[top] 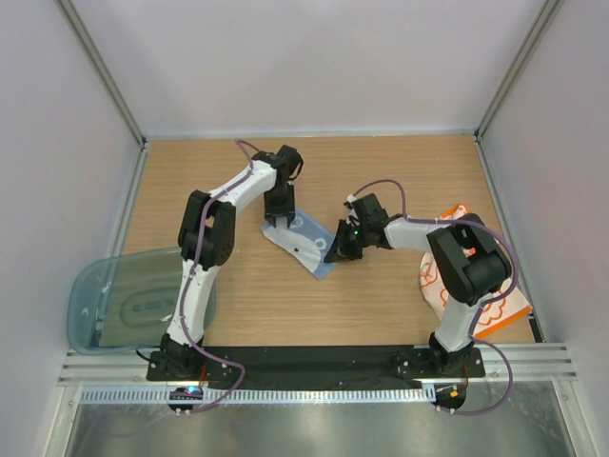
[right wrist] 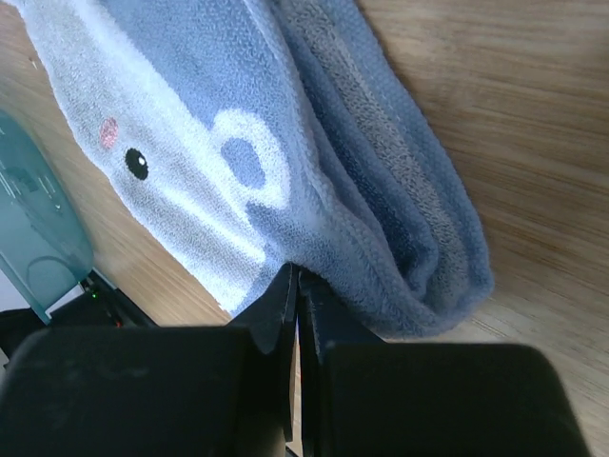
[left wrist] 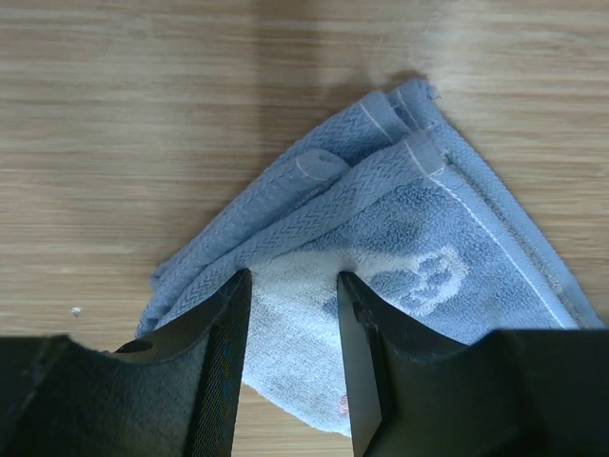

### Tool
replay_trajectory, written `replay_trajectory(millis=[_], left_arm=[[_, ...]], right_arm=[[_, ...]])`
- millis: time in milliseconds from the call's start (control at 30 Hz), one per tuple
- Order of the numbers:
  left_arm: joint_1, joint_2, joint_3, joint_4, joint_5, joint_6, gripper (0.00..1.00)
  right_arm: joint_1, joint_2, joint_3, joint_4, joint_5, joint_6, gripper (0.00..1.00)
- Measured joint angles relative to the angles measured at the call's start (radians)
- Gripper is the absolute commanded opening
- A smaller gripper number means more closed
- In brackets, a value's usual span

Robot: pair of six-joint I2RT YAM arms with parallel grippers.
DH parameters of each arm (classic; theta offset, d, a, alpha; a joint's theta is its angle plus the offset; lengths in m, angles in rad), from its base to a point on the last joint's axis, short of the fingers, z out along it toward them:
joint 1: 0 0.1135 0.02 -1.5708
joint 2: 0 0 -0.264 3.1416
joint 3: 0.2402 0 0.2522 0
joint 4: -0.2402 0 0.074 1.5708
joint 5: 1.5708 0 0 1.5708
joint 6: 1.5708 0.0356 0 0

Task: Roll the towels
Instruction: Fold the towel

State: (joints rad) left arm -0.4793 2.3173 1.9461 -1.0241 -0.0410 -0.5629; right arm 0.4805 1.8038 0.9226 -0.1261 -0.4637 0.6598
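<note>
Blue towel (top: pixel 306 240) lies partly folded mid-bench, nearer far edge. Left end effector (left wrist: pixel 293 286): fingers apart, tips down on towel, cloth between them. Right end effector (right wrist: pixel 298 276): fingers together, pinching towel's edge. Patterned towels (top: pixel 500 319) stacked by right edge.

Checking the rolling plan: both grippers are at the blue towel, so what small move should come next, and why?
Probably the right gripper should open and let go of the pinched edge. Its jaws look shut on an edge of the blue towel, while the left jaws stand apart over its other end.
</note>
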Motion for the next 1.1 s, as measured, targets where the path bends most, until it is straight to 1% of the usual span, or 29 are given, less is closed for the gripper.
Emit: replay_trajectory(millis=[133,233,300,333,367,433,467,533,567,700,833,867,900,1100], left_arm=[[0.001,0.013,0.027,0.003,-0.002,-0.008,0.43],[0.001,0.032,0.059,-0.002,-0.003,-0.009,0.43],[0.000,0.048,0.090,-0.009,-0.004,-0.009,0.44],[0.000,0.053,0.101,-0.008,-0.010,-0.008,0.45],[0.000,0.055,0.105,-0.002,-0.019,-0.007,0.46],[0.000,0.054,0.105,0.005,-0.044,-0.005,0.50],[-0.001,0.052,0.104,0.008,-0.057,-0.004,0.52],[-0.007,0.039,0.090,0.022,-0.090,-0.001,0.56],[-0.011,0.027,0.077,0.029,-0.109,0.000,0.58],[-0.038,-0.066,0.025,0.038,-0.181,0.019,0.61],[-0.088,-0.188,-0.011,0.056,-0.223,0.022,0.61],[-0.105,-0.226,-0.030,0.071,-0.234,0.022,0.61],[-0.121,-0.262,-0.052,0.081,-0.247,0.022,0.61],[-0.227,-0.430,-0.180,0.129,-0.350,0.027,0.62]], right_arm=[[0.000,-0.026,-0.053,0.066,-0.002,0.012,0.03],[0.003,-0.064,-0.093,0.074,0.010,0.018,0.06],[0.007,-0.087,-0.108,0.059,0.021,0.019,0.11],[0.011,-0.098,-0.110,0.039,0.032,0.017,0.14],[0.016,-0.107,-0.110,0.019,0.042,0.016,0.21],[0.029,-0.128,-0.110,-0.028,0.062,0.009,0.29],[0.037,-0.144,-0.107,-0.059,0.076,0.004,0.36],[0.052,-0.178,-0.095,-0.117,0.099,-0.008,0.40],[0.058,-0.206,-0.069,-0.165,0.118,-0.014,0.44],[0.068,-0.256,0.017,-0.227,0.146,-0.031,0.49],[0.066,-0.274,0.127,-0.248,0.159,-0.056,0.54],[0.066,-0.274,0.150,-0.255,0.163,-0.062,0.57],[0.065,-0.274,0.168,-0.262,0.167,-0.067,0.59],[0.017,-0.271,0.199,-0.299,0.191,-0.101,0.61]])
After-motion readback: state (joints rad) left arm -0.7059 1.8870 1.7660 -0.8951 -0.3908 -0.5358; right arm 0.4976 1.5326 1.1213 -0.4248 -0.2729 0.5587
